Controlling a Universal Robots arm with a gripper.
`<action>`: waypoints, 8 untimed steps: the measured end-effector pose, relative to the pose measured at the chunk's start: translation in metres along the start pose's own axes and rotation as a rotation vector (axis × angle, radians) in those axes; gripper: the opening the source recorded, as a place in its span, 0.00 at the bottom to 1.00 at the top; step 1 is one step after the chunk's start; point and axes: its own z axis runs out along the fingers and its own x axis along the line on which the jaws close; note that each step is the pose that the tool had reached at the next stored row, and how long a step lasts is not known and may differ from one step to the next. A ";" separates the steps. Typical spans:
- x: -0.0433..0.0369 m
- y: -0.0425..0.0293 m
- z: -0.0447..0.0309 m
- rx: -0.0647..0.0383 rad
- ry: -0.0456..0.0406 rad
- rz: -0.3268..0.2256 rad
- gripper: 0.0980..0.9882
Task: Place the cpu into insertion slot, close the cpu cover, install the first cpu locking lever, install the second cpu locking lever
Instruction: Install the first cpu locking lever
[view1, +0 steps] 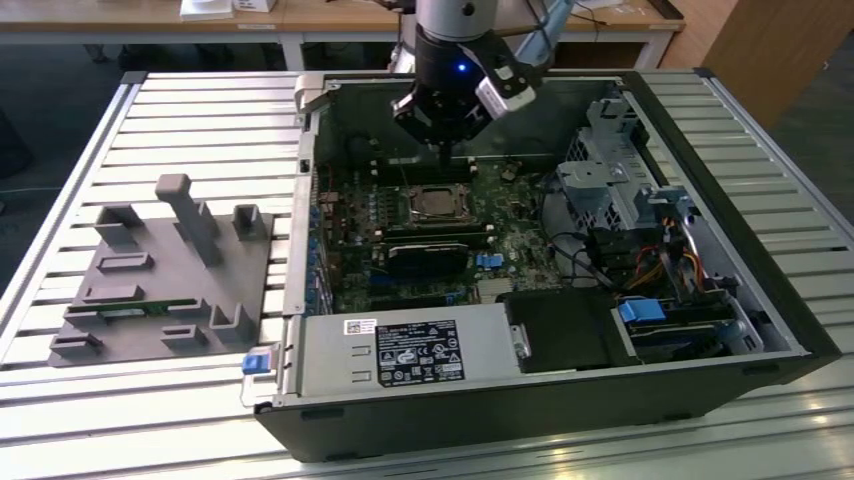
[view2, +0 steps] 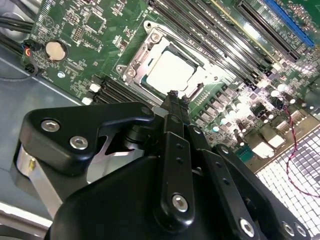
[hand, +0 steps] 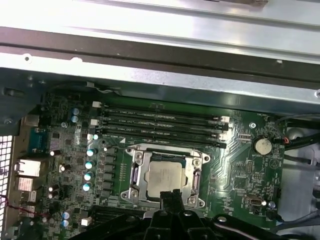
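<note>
Your chip (hand: 164, 176) already seated, cover (hand: 195, 175) down over it, holding it flat. Jaws together, empty, tips just beside cover edge; likely kept narrow for pressing lever.

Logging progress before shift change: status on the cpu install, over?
Gripper jaws shut, nothing held, hovering at the cover's edge. Cpu seated, cpu cover down over it. Levers unclear. No obstruction seen.

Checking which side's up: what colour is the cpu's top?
Pale silver-grey; the cpu shows best in the first wrist view.
</note>
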 end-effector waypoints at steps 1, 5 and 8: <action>0.0008 0.0001 0.0000 0.000 0.0000 0.000 0.01; 0.0091 0.0009 -0.0001 0.000 -0.0005 0.000 0.01; 0.0166 0.0021 0.0001 0.000 -0.0007 0.001 0.01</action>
